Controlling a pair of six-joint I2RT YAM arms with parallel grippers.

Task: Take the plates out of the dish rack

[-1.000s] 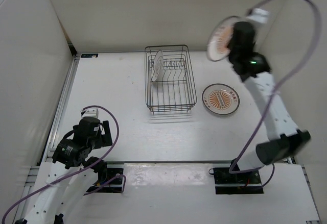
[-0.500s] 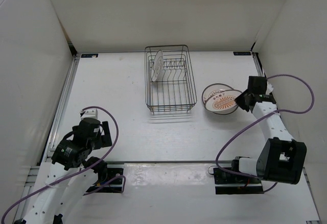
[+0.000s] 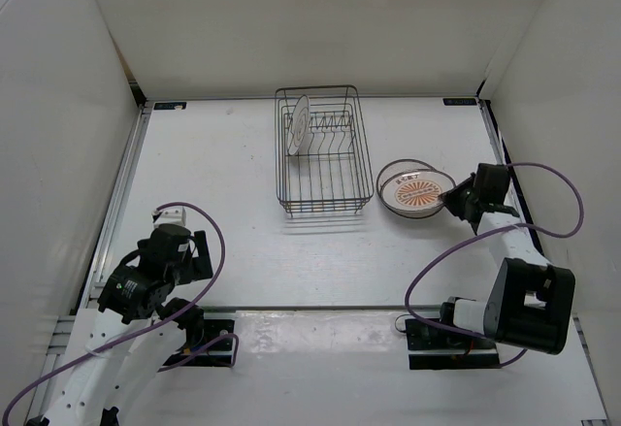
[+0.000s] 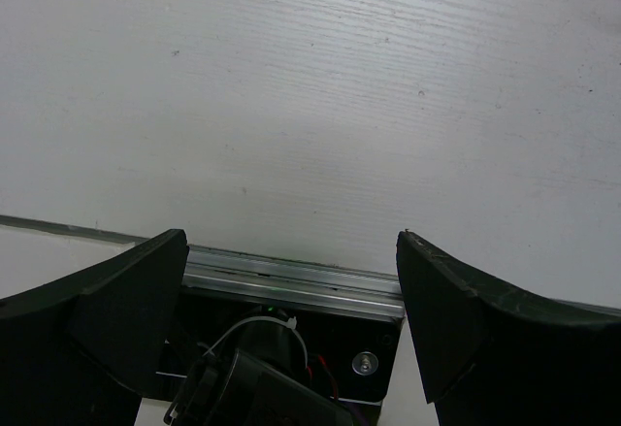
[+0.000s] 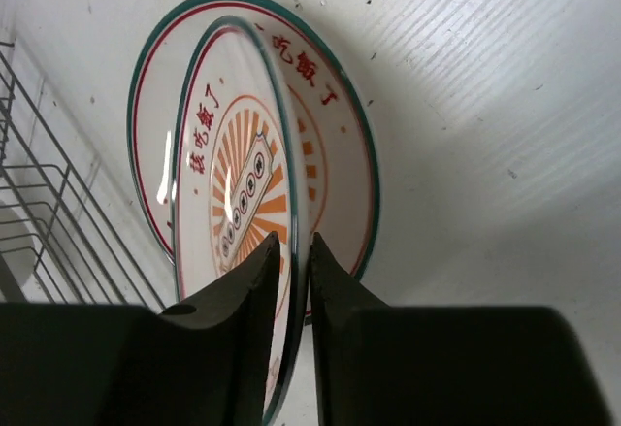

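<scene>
The right gripper [image 5: 291, 276] was clamped on the rim of a sunburst plate [image 5: 228, 203], one dark finger on each face of the edge at the bottom of the wrist view. This held plate was tilted up over a second sunburst plate [image 5: 344, 154], which lay flat on the tabletop [image 5: 485, 106]. The flat plate's green and red rim showed past the held plate at the top and right. Whether the two touched could not be told. Thin wires of the rack [image 5: 39, 203] crossed the left edge of that view. From above, the pair of plates sat right of centre, just beside the rack's lower right corner. A third plate [image 3: 301, 123], plain white, stood on edge in the rack's upper left part. The left gripper [image 4: 291, 251] was open, its fingers wide apart over bare tabletop and a metal rail [image 4: 291, 276]. In the overhead frame it sat at the lower left, well apart from the rack.
</scene>
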